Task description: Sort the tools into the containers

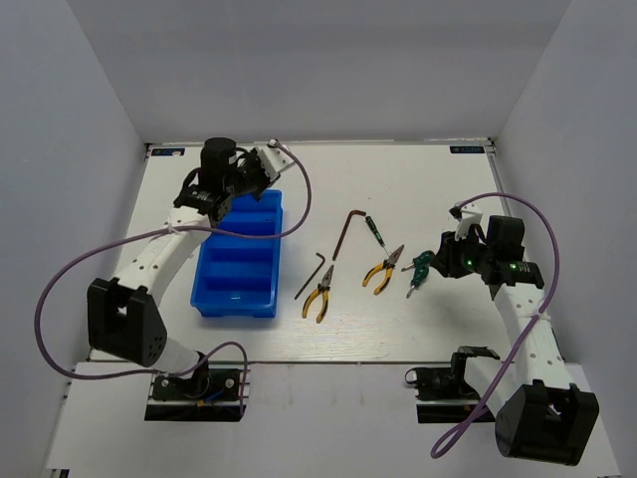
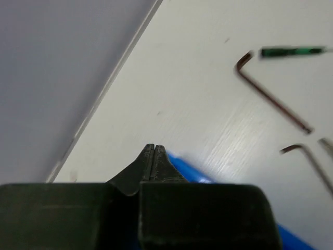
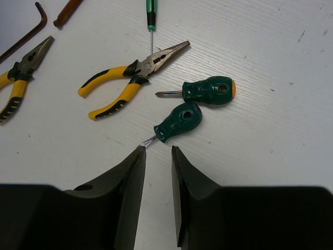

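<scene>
Left wrist view first: the left gripper (image 2: 154, 148) has its jaws pressed tight together, nothing in them. A sliver of the blue bin (image 2: 195, 174) sits right under the tips, a bit to their right. Well ahead and to the right of the jaws lie the long hex key (image 2: 274, 99), the short hex key (image 2: 312, 161) and a blurry thin screwdriver (image 2: 291, 51).

Right wrist view: the right gripper (image 3: 157, 151) has its jaws spread and empty. The nearer stubby screwdriver (image 3: 179, 121) has its metal tip just ahead of the gap, with the handle angling away to the right. The second stubby one (image 3: 208, 90) is just beyond it. The needle-nose pliers (image 3: 136, 72) are ahead-left, the other pliers (image 3: 23, 66) far left.

My guess is the stubby is light and stiff, but that fat rounded handle looks slick and could roll. I'd pinch across the handle, not the skinny shaft.

Top view: every tool lies on the table (image 1: 428, 179) between the two sets of jaws. The bin is beside the left jaws, well apart from the right ones, and I can't spot anything in it.
</scene>
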You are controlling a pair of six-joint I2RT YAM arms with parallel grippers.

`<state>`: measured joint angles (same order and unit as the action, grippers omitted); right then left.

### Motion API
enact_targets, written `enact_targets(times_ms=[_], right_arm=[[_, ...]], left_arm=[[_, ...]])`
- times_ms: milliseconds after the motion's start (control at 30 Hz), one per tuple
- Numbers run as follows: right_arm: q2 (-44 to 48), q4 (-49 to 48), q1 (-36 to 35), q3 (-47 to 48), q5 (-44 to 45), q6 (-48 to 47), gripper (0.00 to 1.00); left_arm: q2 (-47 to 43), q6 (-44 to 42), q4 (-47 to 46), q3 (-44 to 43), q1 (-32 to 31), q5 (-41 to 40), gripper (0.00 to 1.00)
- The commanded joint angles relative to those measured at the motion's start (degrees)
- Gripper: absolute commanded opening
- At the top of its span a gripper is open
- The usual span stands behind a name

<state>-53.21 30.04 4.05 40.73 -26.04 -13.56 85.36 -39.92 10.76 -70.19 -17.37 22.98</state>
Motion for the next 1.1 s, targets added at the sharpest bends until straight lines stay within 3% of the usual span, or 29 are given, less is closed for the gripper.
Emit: enact_targets(times_ms=[0,33,67,133,167,200,233,267,300,333,367,400,467,500,533,567,600,667,767,900,1067], right_arm=[[0.6,-0.3,0.1,2.0,-0.1,-0.6,0.33],[0.4,-0.3,0.1,2.0,-0.1,-0.6,0.33],[0.1,-0.2,0.2,2.1,-0.1,-0.6,0.33],[0.0,-0.3,0.0,2.0,-0.1,-0.7,0.35],[-0.2,-0.1,0.1,2.1,-0.1,-0.6,0.48],[-0.5,0.0,0.2,2.1,0.0,-0.5,0.85],[-0.5,-0.1,0.1,2.2,-0.1,-0.6,0.91],[-0.8,0.1,0.2,2.2,-0.2,-0.8,0.91],[-1.1,0.5,0.1,2.2,-0.3,-0.9,0.86],[-1.4,0.7,0.0,2.2,-1.4,-1.2,0.58],[-1.5,0.7,0.0,2.2,-1.6,-1.2,0.15],[-1.8,0.5,-0.1,2.4,-1.5,-0.9,0.00],[-2.1,0.5,0.0,2.2,-1.6,-0.5,0.00],[-2.4,0.3,0.0,2.1,-1.6,-0.4,0.00],[-2.3,0.3,-0.1,2.2,-1.3,-0.1,0.00],[-2.4,0.2,-0.1,2.2,-0.8,-0.1,0.00],[-2.6,0.2,0.0,2.2,-0.7,-0.1,0.00],[-2.8,0.2,0.0,2.2,-0.3,-0.1,0.00],[-2.7,0.1,0.1,2.2,-0.1,0.1,0.00],[-2.7,0.1,0.0,2.2,0.4,0.0,0.01],[-2.8,0.4,0.0,2.5,0.9,-0.1,0.10]], left_arm=[[-0.2,10.3,9.0,-3.7,-4.3,11.2,0.03],[2.3,11.4,17.1,-8.6,-5.4,13.3,0.07],[8.4,13.5,20.8,-11.0,-6.4,13.3,0.22],[13.7,15.4,29.6,-15.5,-11.1,9.9,0.31],[15.3,16.7,30.3,-15.5,-12.6,7.9,0.44],[15.9,17.5,30.3,-14.6,-15.0,5.8,0.47],[14.9,20.7,28.5,-11.3,-15.8,4.0,0.51],[13.7,22.8,23.1,-9.1,-16.5,2.6,0.70],[12.4,24.7,20.5,-6.9,-17.1,1.1,0.77],[10.5,28.5,18.5,-4.2,-18.3,-0.6,0.77],[10.4,30.6,16.2,-3.4,-18.3,-1.8,0.77],[9.7,32.6,15.5,-2.8,-18.8,-4.8,0.71],[9.7,35.9,14.5,-2.1,-19.5,-7.3,0.63],[9.7,37.9,12.3,-2.1,-20.2,-10.3,0.25],[10.4,39.3,12.3,-2.1,-20.2,-10.3,0.12],[11.4,38.7,12.3,-3.1,-20.8,-10.3,0.08],[13.3,38.7,11.6,-4.5,-20.8,-10.3,0.08],[15.3,38.7,10.2,-5.9,-21.8,-11.2,0.32],[22.4,38.9,12.2,-12.9,-23.3,-17.3,0.45],[34.5,41.8,21.6,-31.0,-25.7,-26.0,0.47],[40.9,44.1,27.5,-40.7,-26.9,-28.1,0.46]])
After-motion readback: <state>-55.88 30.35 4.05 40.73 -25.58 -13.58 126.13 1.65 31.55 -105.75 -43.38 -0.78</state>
